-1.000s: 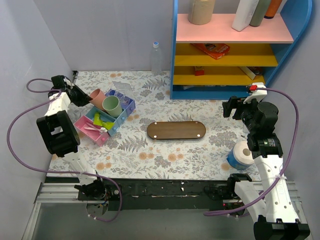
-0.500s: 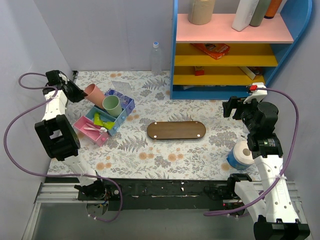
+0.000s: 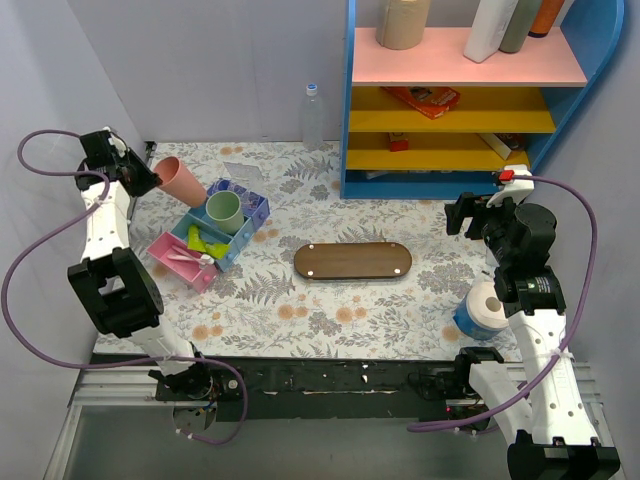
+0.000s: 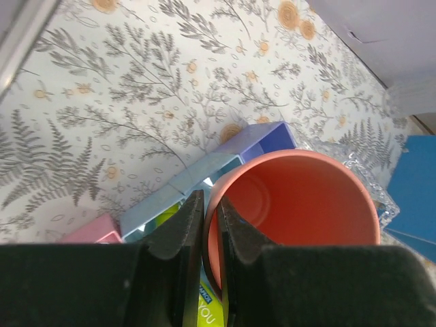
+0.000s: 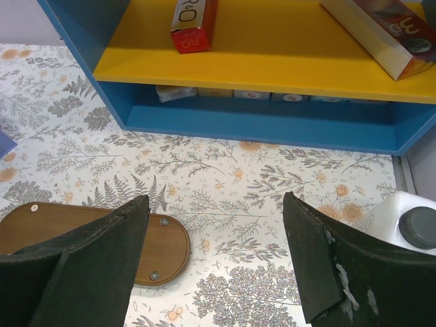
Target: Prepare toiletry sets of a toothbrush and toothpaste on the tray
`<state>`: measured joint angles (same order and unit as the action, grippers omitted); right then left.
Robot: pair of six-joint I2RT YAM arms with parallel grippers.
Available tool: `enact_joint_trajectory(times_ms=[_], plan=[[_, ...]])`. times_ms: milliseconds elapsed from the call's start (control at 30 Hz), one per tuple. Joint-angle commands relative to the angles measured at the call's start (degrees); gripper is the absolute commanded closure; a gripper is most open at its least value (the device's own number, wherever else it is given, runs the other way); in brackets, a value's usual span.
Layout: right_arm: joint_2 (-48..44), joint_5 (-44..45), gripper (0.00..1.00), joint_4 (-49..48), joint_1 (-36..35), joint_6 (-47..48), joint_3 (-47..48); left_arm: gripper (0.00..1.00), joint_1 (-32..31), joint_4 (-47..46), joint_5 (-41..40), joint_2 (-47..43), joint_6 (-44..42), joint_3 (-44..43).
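The dark-brown oval tray [image 3: 352, 261] lies mid-table; its right end shows in the right wrist view [image 5: 88, 238]. Lime-green pieces [image 3: 205, 243] and a pale wrapped item [image 3: 184, 258] lie in the pink-blue-purple organiser [image 3: 256, 206]. A green cup [image 3: 225, 212] stands in it. My left gripper [image 3: 148, 178] is shut on the rim of a pink cup [image 3: 180, 181], held tilted above the table, left of and behind the organiser. In the left wrist view the fingers [image 4: 182, 228] pinch the cup's wall [image 4: 300, 197]. My right gripper [image 3: 468, 213] is open and empty, right of the tray [image 5: 214, 204].
A blue shelf unit [image 3: 450, 120] with boxes stands at the back right. A clear bottle [image 3: 313, 117] is by the back wall. A clear plastic holder [image 3: 238, 171] lies behind the organiser. A blue-and-white roll [image 3: 482, 310] sits near the right arm, and a white bottle [image 5: 409, 225] shows in the right wrist view.
My left gripper has lifted the pink cup out of the organiser and moved it back and to the left. The right arm has not moved.
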<state>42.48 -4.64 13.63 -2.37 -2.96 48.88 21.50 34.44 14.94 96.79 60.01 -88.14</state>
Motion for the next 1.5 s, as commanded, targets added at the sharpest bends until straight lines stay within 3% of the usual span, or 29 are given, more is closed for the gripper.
enact_joint_trajectory(times_ms=[0,167,267,567,700,800,900,1000,1167,1300,1467], plan=[[-0.12,0.43,0.15,-1.24,-0.27,0.5,0.69,1.0,-0.14,0.37,-7.98,-6.26,-3.4,-2.21],[0.32,0.34,0.15,-1.24,-0.35,0.32,0.86,1.0,-1.71,-0.51,-14.22,-10.48,-4.02,-3.43],[1.11,-0.28,0.16,-1.15,-0.27,0.32,1.3,1.0,-7.5,-0.51,-19.75,-11.98,-6.21,-6.24],[3.22,-3.09,0.22,0.7,-0.35,-0.9,3.76,1.0,-28.59,4.23,-24.34,-7.94,-10.26,-17.06],[4.45,-5.54,0.25,1.57,-0.53,-1.96,5.52,1.0,-43.68,5.73,-27.5,-3.64,-12.11,-18.56],[5.86,-7.92,0.27,1.84,-1.05,-3.45,6.31,1.0,-52.31,6.17,-26.55,1.37,-12.63,-19.61],[7.61,-8.8,0.28,1.93,-2.37,-5.03,7.71,1.0,-56.73,6.26,-21.55,7.59,-11.68,-21.72],[9.9,-6.53,0.31,3.07,-5.62,-5.83,9.73,1.0,-57.44,6.09,-11.79,11.65,-9.21,-23.22],[16.05,1.65,0.31,7.2,-17.02,-5.3,15.96,1.0,-60.17,3.8,-10.74,11.76,-9.21,-18.66],[20.17,3.32,0.34,7.2,-21.79,-8.19,18.88,1.0,-61.22,0.55,-12.47,7.98,-8.85,-10.85],[26.94,12.9,0.35,11.85,-28.21,-9.17,24.75,1.0,-61.57,-3.67,-12.66,4.55,-8.15,-4.77]])
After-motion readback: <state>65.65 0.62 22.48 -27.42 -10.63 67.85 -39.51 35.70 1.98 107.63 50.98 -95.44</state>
